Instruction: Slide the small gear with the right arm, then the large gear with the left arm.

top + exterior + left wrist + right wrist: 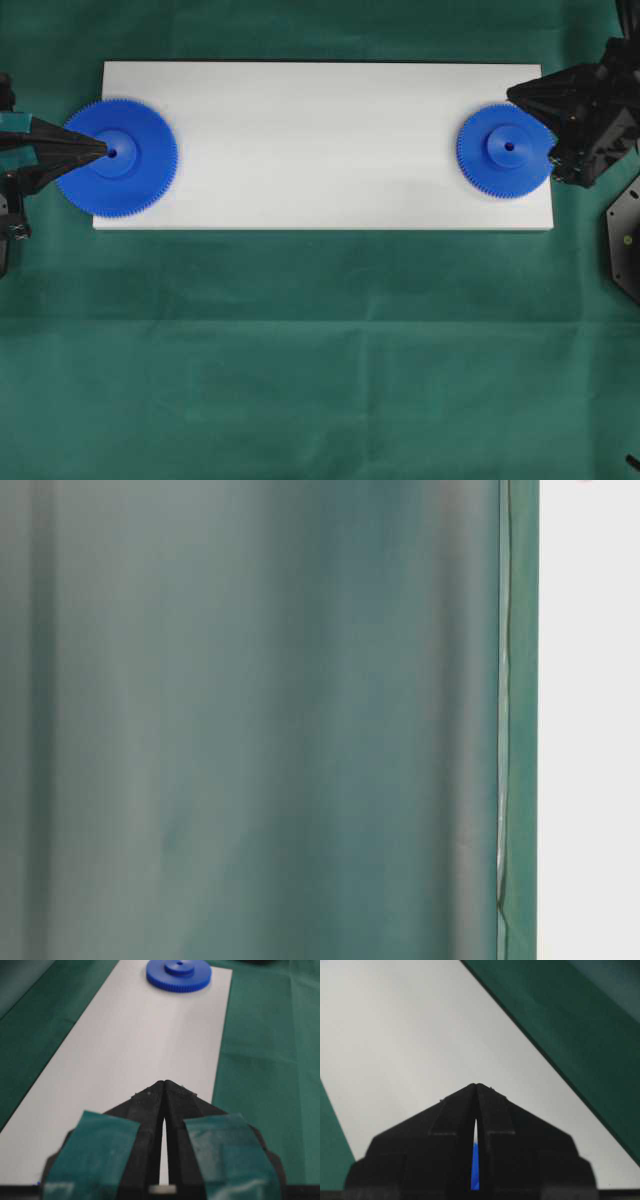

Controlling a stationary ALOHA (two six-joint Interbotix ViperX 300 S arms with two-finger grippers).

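Small gear [506, 151] sits at the white board's [320, 130] 3 o'clock end, large gear [118, 157] at 9 o'clock. Right gripper [548, 150], fingers pinched together w/ nothing held, tip at the small gear's 3 o'clock rim. Left gripper [105, 152], also pinched together, tip at the large gear's hub hole. Judgement: push small gear first, toward 9 o'clock, tip low against the teeth, slow & straight so it doesn't spin off.
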